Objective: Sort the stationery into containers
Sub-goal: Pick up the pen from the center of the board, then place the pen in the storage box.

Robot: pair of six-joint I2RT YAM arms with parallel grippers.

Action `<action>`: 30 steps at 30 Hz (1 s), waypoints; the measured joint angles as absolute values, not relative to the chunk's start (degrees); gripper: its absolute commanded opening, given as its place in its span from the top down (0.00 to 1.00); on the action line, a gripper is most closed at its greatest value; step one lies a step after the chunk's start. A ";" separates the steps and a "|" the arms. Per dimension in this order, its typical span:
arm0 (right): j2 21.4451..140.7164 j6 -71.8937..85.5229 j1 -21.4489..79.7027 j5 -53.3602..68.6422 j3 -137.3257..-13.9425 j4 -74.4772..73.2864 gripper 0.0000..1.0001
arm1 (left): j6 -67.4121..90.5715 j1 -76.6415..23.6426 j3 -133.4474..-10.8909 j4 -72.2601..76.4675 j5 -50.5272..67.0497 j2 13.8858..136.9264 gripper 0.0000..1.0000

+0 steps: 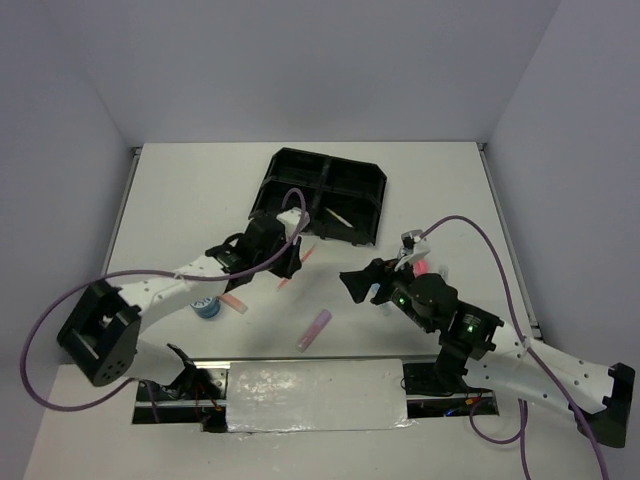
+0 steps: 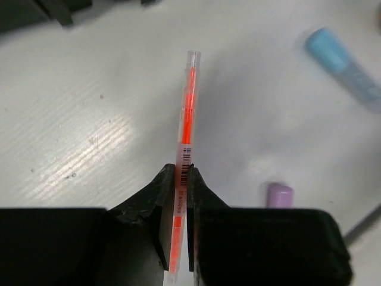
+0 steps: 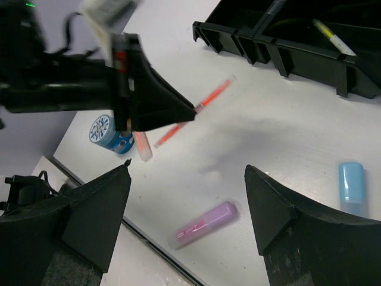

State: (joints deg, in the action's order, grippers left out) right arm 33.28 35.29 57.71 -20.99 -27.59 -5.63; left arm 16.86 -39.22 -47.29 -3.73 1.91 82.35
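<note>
The left gripper point(image 2: 181, 174) is clamped shut on the thin orange-red pen point(image 2: 189, 101); the two fingers point(image 2: 156, 199) pinch it near its middle, so about half of the clear barrel sticks straight out ahead of the jaws and the rest shows behind them. A hold near the middle looks chosen to leave the front end free to go into a compartment first, though it probably lets the tip swing; whether the pen is clear of the table, I cannot tell.

Ahead of the pen's tip and to the left lies the black tray point(image 3: 297, 50), with a yellow pen point(image 3: 331, 37) already in one of its compartments; my guess is the orange-red pen belongs beside it.

The right gripper point(image 3: 187, 173) holds nothing, its jaws spread wide; the purple marker point(image 3: 205, 223) lies on the table between them, slightly nearer the wrist than the tips, so this arm seems lined up for that marker. The light blue marker point(image 3: 351, 185) sits just outside its right finger; the blue-and-white tape roll point(image 3: 104, 131) and the orange marker point(image 3: 141, 146) lie beyond its left finger, beneath the left arm.
</note>
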 measured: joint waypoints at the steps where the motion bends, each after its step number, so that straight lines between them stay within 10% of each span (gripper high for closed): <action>1: 32.84 35.29 57.71 -21.30 -27.59 -5.85 0.16 | 16.82 -39.27 -47.37 -3.77 2.42 80.07 1.00; 10: 25.80 34.41 57.69 -25.28 -28.29 -10.13 0.15 | 18.96 -39.57 -58.78 -0.75 2.09 74.52 1.00; 30: 14.37 33.50 57.69 -30.98 -36.23 -21.89 0.15 | 66.78 -46.52 -73.65 19.22 -32.75 105.71 0.98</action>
